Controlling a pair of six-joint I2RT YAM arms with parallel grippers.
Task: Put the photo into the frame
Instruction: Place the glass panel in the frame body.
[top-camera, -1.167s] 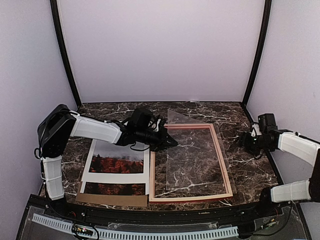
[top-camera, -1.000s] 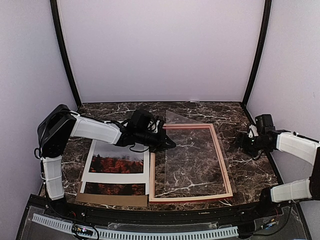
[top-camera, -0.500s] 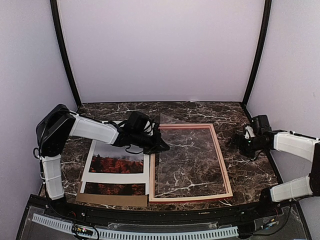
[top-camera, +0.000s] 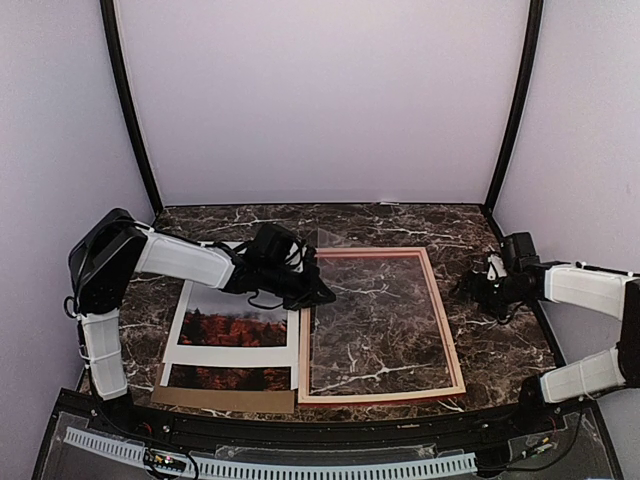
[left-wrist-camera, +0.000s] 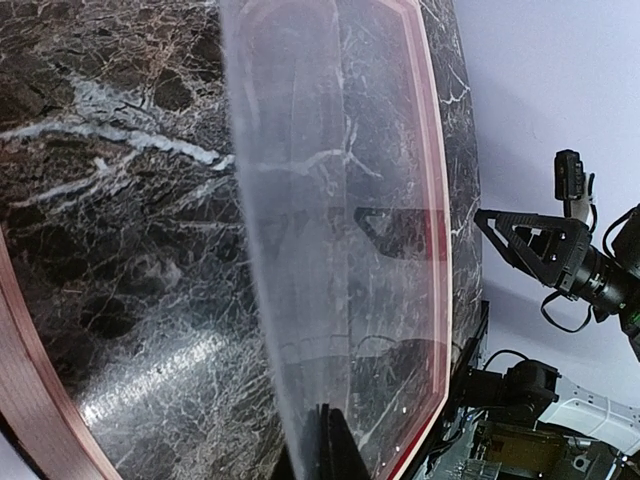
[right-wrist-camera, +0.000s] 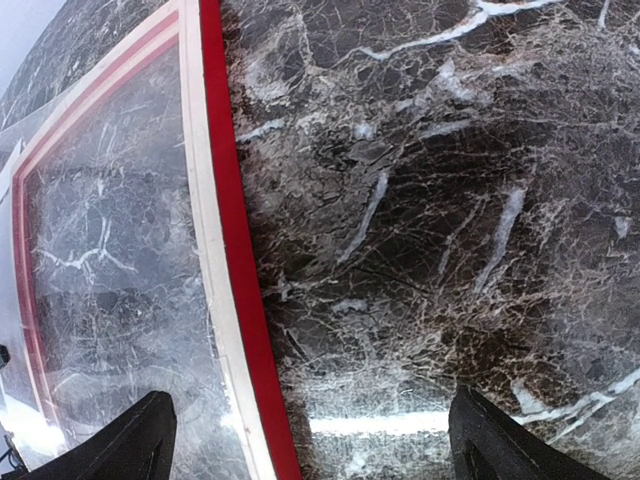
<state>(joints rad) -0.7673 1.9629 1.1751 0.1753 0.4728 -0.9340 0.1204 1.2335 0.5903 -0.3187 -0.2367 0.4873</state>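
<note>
Quick tally on the tabletop (top-camera: 500, 350): one red frame (top-camera: 450, 330), one clear sheet (top-camera: 375, 320), one photo (top-camera: 235, 327), one white mat (top-camera: 230, 355), one brown backing board (top-camera: 220, 400), and two claws in play, the left claw (top-camera: 322, 293) and the right claw (top-camera: 468, 289).

Soft, even light falls from overhead, and shadows under the arms are faint. Between the right gripper's (right-wrist-camera: 315, 445) spread fingers, the dark white-veined marble tabletop (right-wrist-camera: 420, 200) flashes a white glare streak. Beyond the left gripper's (left-wrist-camera: 325, 445) fingers, the clear glossy sheet (left-wrist-camera: 300, 200) looks milky, perhaps out of focus, and the thin bright-red picture frame (left-wrist-camera: 442, 250) bows with lens distortion.
</note>
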